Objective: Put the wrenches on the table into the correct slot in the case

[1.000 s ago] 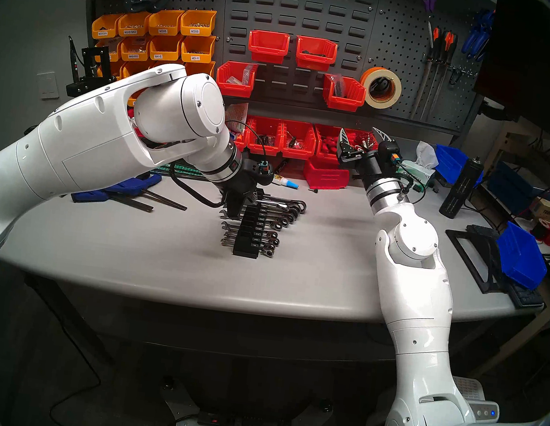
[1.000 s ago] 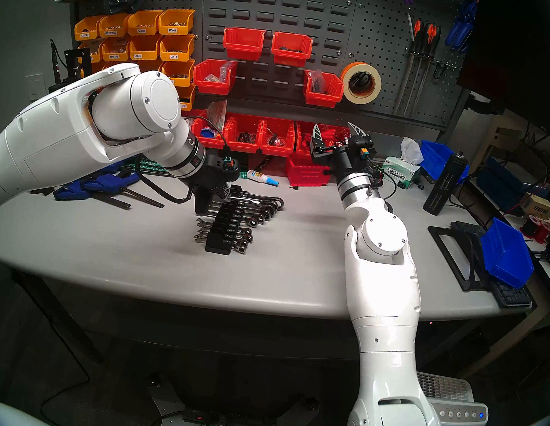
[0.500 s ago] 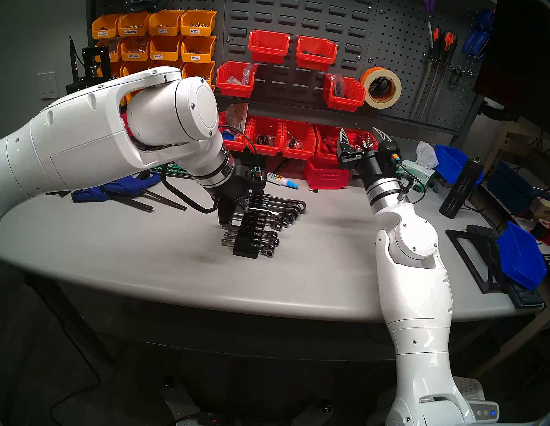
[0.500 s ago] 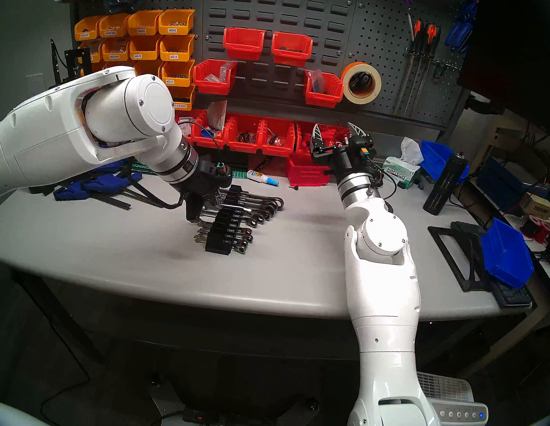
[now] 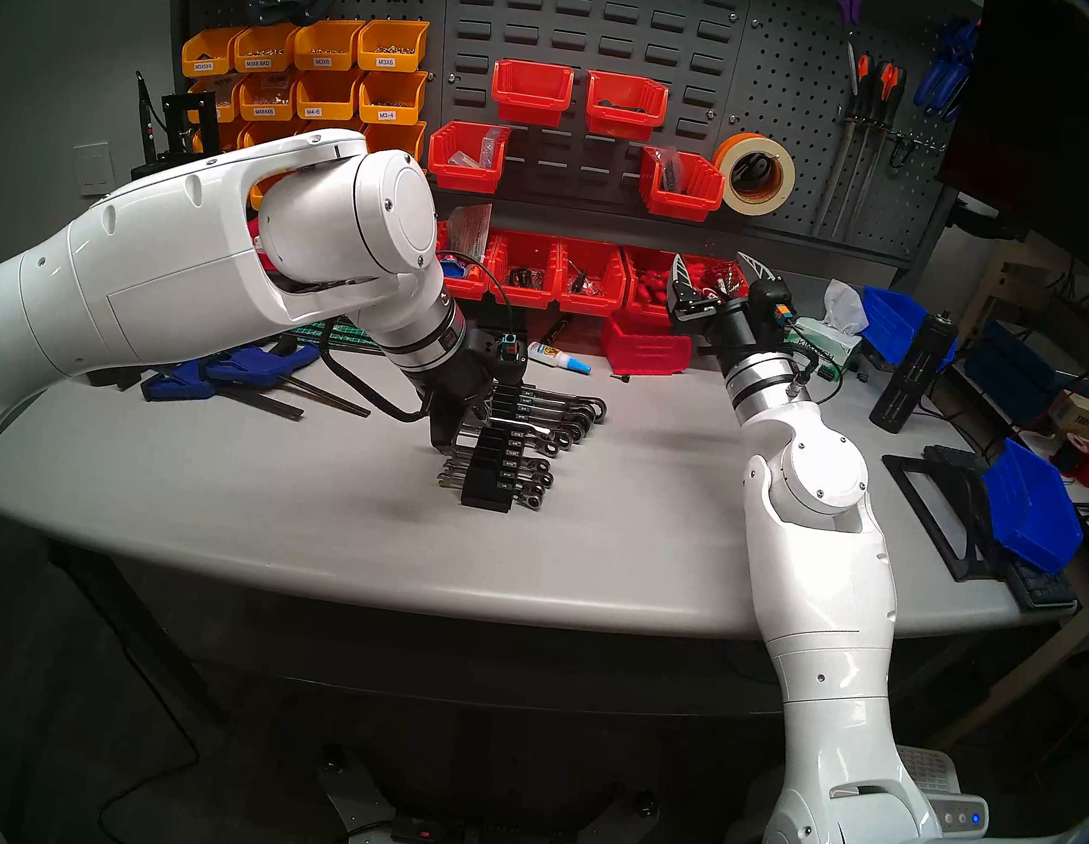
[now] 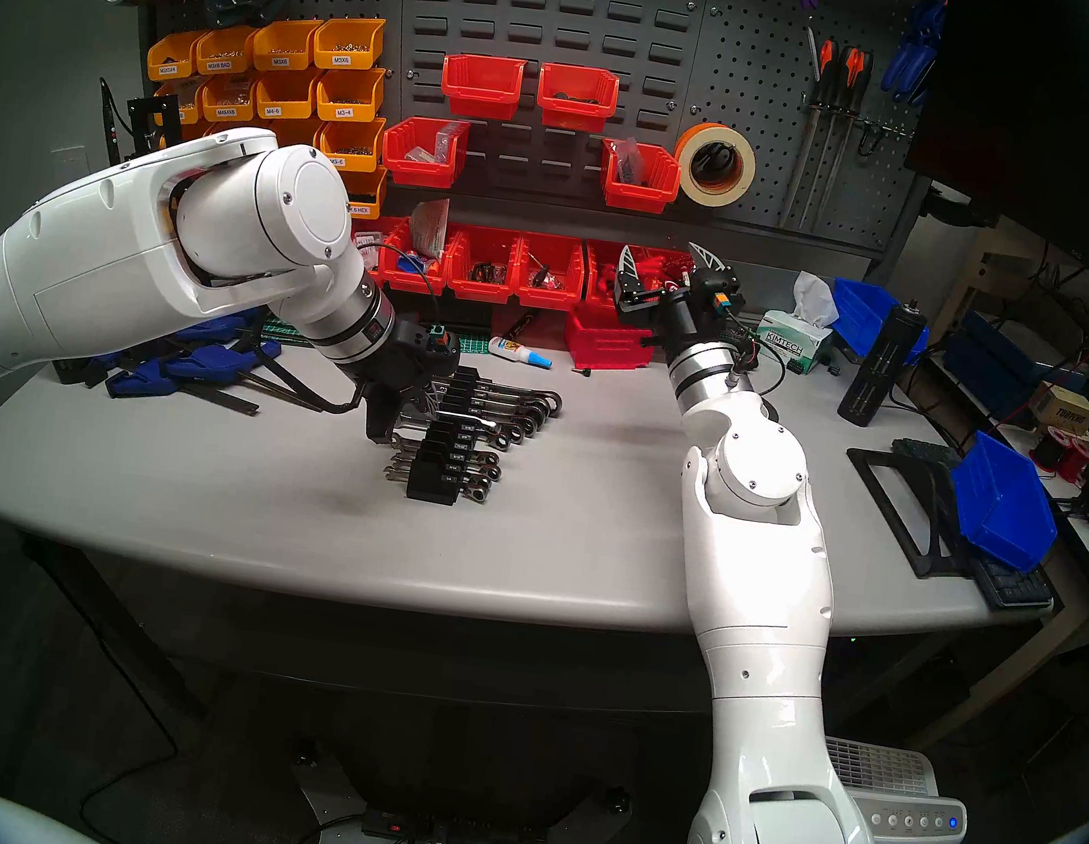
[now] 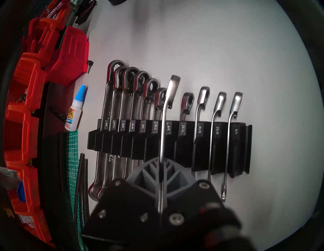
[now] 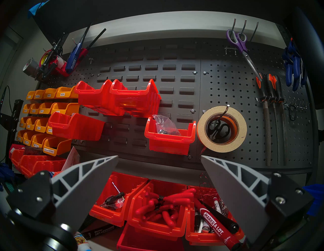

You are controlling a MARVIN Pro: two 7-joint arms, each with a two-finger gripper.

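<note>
**Operator:** What shifted in the last second?

**Spotter:** Your left hand [image 7: 161,160] swung toward the short end of the case [image 7: 184,145]. It is clenched on the shaft of one wrench [image 7: 165,114], which now lies across the top of the case in line with the 3/8 label [image 7: 168,128]. A second ago it sat further toward the tall end. So you look lined up on the right slot. The ring end rides above its neighbours, so I'd judge it not yet seated.

**Operator:** And the other arm?

**Spotter:** Your right hand [image 8: 159,156] hasn't budged. Its fingers are spread wide with nothing between them, pointing up at the pegboard.

**Operator:** What's already in the case?

**Spotter:** The seated wrenches [image 7: 122,98] fill 3/4 through 7/16 on one side, and 11/32 through 1/4 on the other. Only 3/8 is open, under the one you hold. I see no loose wrench on the surface [image 7: 228,52], so this is probably the last.

**Operator:** Other containers?

**Spotter:** The red bins [image 8: 157,226] at the back hold red-handled tools, markers and small bits. None matter here.
</note>
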